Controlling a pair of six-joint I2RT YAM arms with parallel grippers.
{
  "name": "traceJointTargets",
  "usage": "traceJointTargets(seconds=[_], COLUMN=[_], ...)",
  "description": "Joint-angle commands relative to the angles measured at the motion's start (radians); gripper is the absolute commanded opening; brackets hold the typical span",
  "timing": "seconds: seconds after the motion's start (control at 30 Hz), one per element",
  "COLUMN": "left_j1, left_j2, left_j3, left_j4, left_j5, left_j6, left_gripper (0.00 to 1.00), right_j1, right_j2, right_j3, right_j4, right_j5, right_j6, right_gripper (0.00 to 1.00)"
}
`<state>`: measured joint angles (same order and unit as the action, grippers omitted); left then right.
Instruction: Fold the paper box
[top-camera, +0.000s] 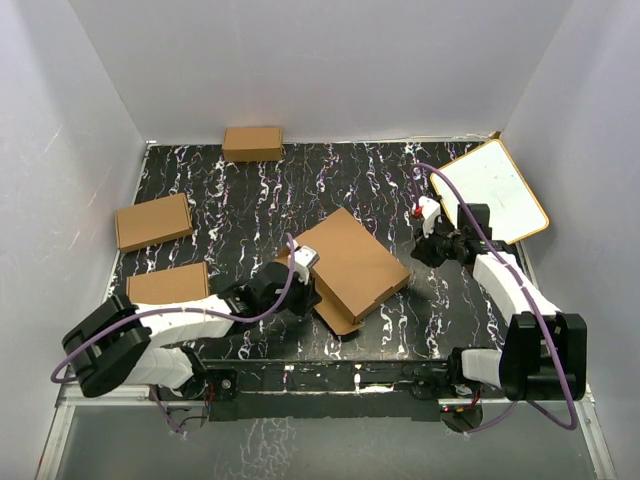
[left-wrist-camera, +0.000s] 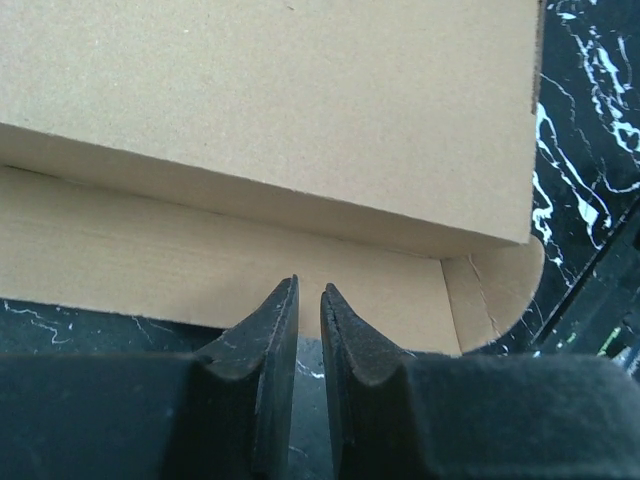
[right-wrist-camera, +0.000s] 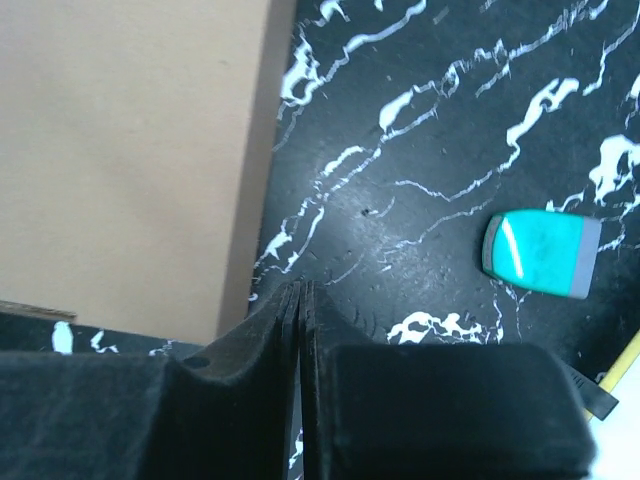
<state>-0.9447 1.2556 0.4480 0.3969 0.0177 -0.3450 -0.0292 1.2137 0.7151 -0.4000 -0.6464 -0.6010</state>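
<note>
The paper box lies mid-table, mostly folded, 1 bottom flap spread flat; light, stiff corrugated board, likely slippery on broad faces, so pinch that flap's edge; left gripper jaws nearly closed, empty; right gripper jaws shut, empty.

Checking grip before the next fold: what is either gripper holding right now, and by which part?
Nothing. The right gripper is shut empty over the table beside the paper box; the left gripper is nearly closed at the box's bottom flap, no cardboard between its fingers.

the paper box lies folded flat, skewed, mid-table, bottom flap out.
</note>
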Motion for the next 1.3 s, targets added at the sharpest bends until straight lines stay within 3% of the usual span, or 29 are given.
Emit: traceJointTargets(seconds=[0.0,0.23,0.53,0.77,0.83,1.0,1.1,1.27], left_j1=[-0.003,0.003,0.017,0.041,0.041,0.041,0.036,-0.026], left_j2=[0.068,0.160,0.280,0.258,0.189,-0.070,-0.214,-0.247], left_j3=[0.076,0.132,0.233,0.249,0.224,0.092,0.001,-0.071], left_j4=[0.027,0.050,0.060,-0.005,-0.037,-0.040,0.019,0.150], left_j5=[-0.042,-0.108,-0.061,-0.072,-0.083,-0.014,0.109,0.257], left_j6=[-0.025,-0.017,0.042,0.084,0.104,0.171,0.200,0.261], left_gripper=[0.14,0.16,0.18,0.19,0.22,0.43,0.52,0.54], right_j1=[-0.003,0.009,0.011,-0.029,-0.049,-0.058,-0.054,0.003], right_j2=[0.062,0.092,0.107,0.063,0.042,-0.039,-0.093,-0.124], right_j3=[0.027,0.048,0.079,0.083,0.090,0.100,0.098,0.079], right_j4=[0.063,-0.050,-0.161,-0.110,-0.112,-0.137,-0.190,-0.321], right_j5=[0.092,-0.020,-0.104,0.007,0.011,-0.114,-0.300,-0.554], right_j6=[0.035,-0.083,-0.162,-0.087,-0.079,-0.128,-0.238,-0.568], right_gripper=[0.09,0.08,0.08,0.13,0.17,0.30,0.47,0.82])
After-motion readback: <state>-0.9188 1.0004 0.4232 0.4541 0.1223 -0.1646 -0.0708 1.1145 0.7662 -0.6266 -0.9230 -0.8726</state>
